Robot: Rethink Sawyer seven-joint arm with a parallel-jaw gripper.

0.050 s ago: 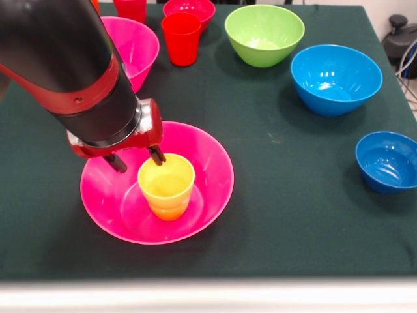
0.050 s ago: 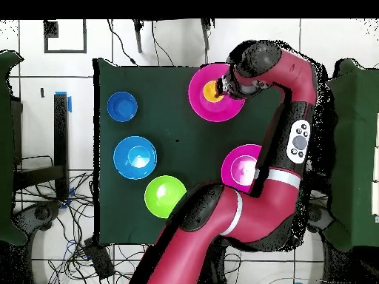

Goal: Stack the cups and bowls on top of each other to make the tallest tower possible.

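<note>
A yellow-orange cup (image 1: 167, 189) (image 2: 212, 92) stands upright in the middle of a wide pink bowl (image 1: 212, 173) (image 2: 201, 106) near the table's front. My gripper (image 1: 137, 160) hangs just behind and left of the cup, open, with nothing between its fingers. The right fingertip (image 1: 156, 155) sits at the cup's far rim. Standing singly on the cloth are a second pink bowl (image 1: 140, 45), a green bowl (image 1: 264, 36), a light blue bowl (image 1: 335, 78), a small dark blue bowl (image 1: 388, 162), a small red bowl (image 1: 192, 8) and two red cups (image 1: 181, 39).
The dark green tablecloth (image 1: 293, 215) ends at a pale front edge (image 1: 208, 293). My arm covers the left rear of the table in the front view. In the overhead view, cables (image 2: 74, 244) lie on the floor beside the table.
</note>
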